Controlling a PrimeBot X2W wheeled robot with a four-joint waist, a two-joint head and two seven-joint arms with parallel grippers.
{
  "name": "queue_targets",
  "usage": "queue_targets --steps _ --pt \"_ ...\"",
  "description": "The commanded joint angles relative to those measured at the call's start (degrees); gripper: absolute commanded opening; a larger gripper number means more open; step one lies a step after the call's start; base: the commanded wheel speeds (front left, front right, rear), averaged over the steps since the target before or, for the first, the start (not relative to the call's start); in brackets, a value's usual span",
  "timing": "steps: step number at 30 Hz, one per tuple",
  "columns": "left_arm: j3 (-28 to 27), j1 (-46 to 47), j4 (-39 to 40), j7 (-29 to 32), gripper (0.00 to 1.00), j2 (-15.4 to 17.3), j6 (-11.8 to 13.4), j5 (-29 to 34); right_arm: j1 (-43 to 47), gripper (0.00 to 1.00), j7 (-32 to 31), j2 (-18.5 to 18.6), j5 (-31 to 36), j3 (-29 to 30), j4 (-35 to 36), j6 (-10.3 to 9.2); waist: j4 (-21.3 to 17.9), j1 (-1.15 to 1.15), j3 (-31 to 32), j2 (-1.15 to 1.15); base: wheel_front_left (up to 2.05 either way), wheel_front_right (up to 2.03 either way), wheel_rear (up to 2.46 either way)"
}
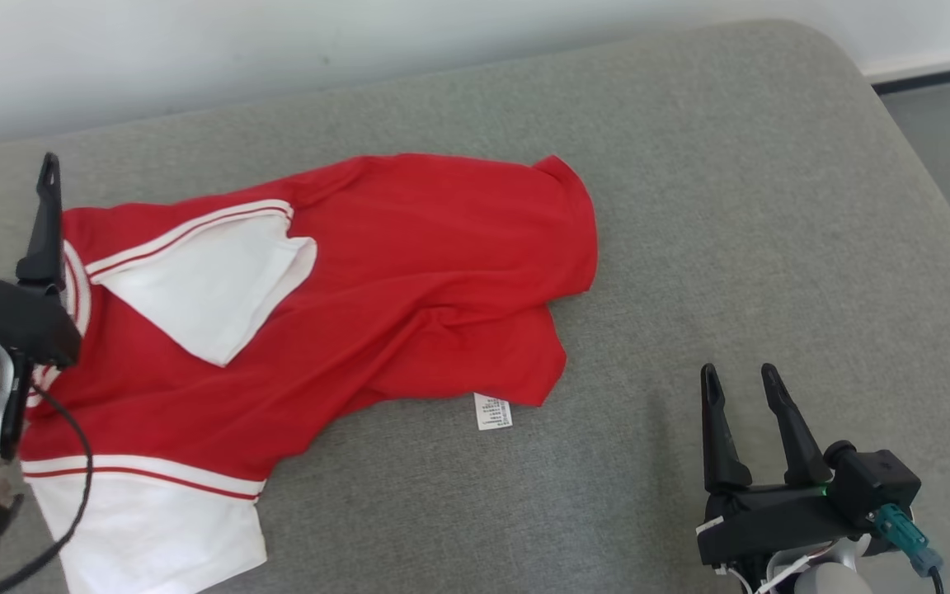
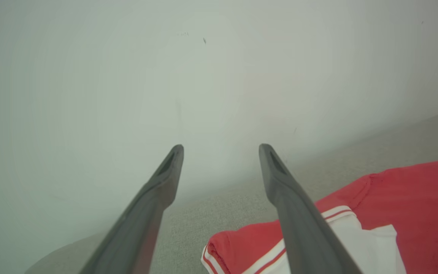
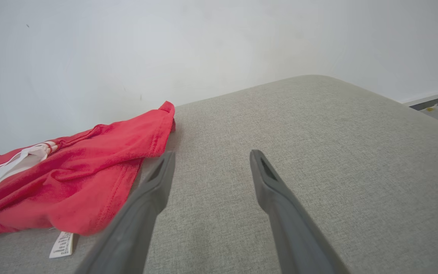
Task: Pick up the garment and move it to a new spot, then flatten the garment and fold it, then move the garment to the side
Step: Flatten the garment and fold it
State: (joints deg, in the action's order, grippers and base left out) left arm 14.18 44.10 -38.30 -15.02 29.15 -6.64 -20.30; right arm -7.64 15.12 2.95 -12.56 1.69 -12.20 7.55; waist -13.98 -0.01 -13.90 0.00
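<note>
A grey fabric-covered pad [image 1: 755,214] with a rounded far corner carries a single red shirt [image 1: 425,264]. The shirt, with white sleeves and red-and-white striped trim, lies crumpled on the pad's left half, partly folded over itself. A white label [image 1: 492,411] pokes out from its near edge onto the bare grey fabric.

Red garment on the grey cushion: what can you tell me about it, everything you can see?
The garment is a red, soft-looking shirt with white panels edged in red-and-white stripes. It lies crumpled and partly folded over itself on the grey padded surface, toward its left. A small white care label sticks out at its near edge. The open left gripper hangs over its left end, gripping nothing.
</note>
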Motion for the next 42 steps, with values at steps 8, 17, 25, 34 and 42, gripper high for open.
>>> queue_targets --steps 8,17,25,34,42 --pt "-6.1 -14.1 18.7 -0.2 1.00 -3.9 4.6 1.2 2.0 1.00 0.0 -0.2 1.7 0.4 -0.1 -0.13 5.1 0.01 4.9 0.00 0.00 0.00 0.00" --pt "-11.7 -29.5 30.9 -0.2 1.00 -10.2 6.6 3.3 3.2 1.00 0.0 -0.1 3.0 0.9 -0.3 -0.13 8.5 0.01 7.4 0.00 0.00 0.00 0.00" --pt "-16.4 -39.3 36.7 -0.2 1.00 -16.4 6.5 6.4 4.0 1.00 0.0 -0.1 3.8 1.3 -0.4 -0.13 11.0 0.01 8.6 0.00 0.00 0.00 0.00" --pt "-20.4 -45.8 36.5 -0.2 1.00 -22.3 5.1 9.1 4.2 1.00 0.0 -0.2 4.2 1.3 -1.0 -0.13 11.4 0.01 8.4 0.00 0.00 0.00 0.00" --pt "-21.4 -46.1 36.1 -0.2 1.00 -24.5 3.7 11.2 3.2 1.00 0.0 -0.1 4.9 0.9 -2.2 -0.13 12.0 0.01 8.0 0.00 0.00 0.00 0.00"
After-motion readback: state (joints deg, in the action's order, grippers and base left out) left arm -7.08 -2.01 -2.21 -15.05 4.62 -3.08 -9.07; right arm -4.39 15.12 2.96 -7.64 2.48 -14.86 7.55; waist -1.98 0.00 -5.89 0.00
